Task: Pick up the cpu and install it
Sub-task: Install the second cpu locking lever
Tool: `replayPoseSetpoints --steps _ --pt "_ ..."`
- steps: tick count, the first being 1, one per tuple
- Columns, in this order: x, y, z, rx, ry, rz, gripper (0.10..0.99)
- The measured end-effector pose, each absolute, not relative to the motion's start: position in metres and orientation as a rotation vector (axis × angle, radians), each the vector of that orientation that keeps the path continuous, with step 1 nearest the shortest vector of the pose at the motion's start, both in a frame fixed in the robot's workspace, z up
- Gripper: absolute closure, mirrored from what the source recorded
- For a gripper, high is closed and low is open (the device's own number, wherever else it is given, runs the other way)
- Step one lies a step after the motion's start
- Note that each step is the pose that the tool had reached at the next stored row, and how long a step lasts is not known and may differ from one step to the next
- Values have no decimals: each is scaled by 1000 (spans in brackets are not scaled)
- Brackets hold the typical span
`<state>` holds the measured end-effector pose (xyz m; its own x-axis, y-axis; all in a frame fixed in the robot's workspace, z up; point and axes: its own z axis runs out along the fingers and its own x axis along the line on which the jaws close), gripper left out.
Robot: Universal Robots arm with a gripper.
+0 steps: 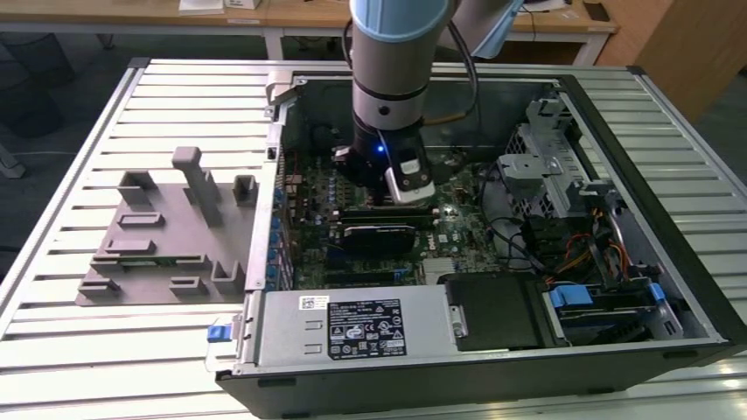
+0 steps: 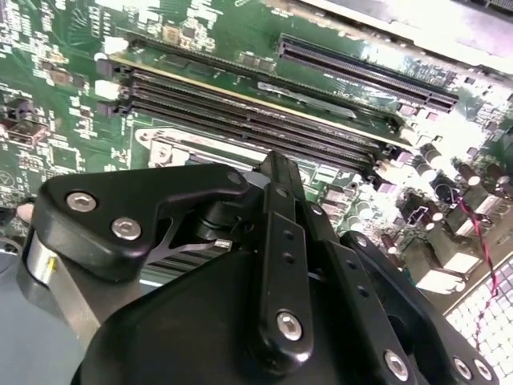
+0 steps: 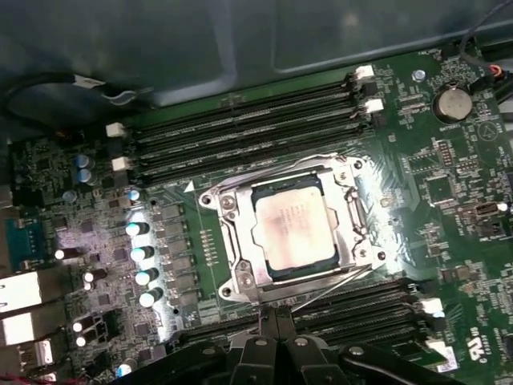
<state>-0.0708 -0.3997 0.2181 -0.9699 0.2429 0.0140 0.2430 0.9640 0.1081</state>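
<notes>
You've got the cpu (image 3: 292, 227) seated flat in the motherboard (image 3: 449, 200) socket (image 3: 228, 241); gripper (image 3: 276, 321) sits at its 6 o'clock, apparently narrow and empty.

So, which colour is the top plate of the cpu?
Silvery-grey, seen best in the first wrist view, where the cpu sits in its socket.

Robot arm (image 1: 391, 66): silver-grey cylindrical body with a pale blue joint cap, a black wrist section bearing a small blue light, and a black cable alongside. Gripper (image 2: 272, 265): matte black linkage plates fastened by silver screws.
</notes>
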Motion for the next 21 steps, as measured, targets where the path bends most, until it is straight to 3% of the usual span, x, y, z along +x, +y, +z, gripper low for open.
replayPoseSetpoints --steps 14,21 --pt "-82 -408 209 -383 -3092 -303 980" --pt "-83 -410 205 -383 -3091 -309 980"
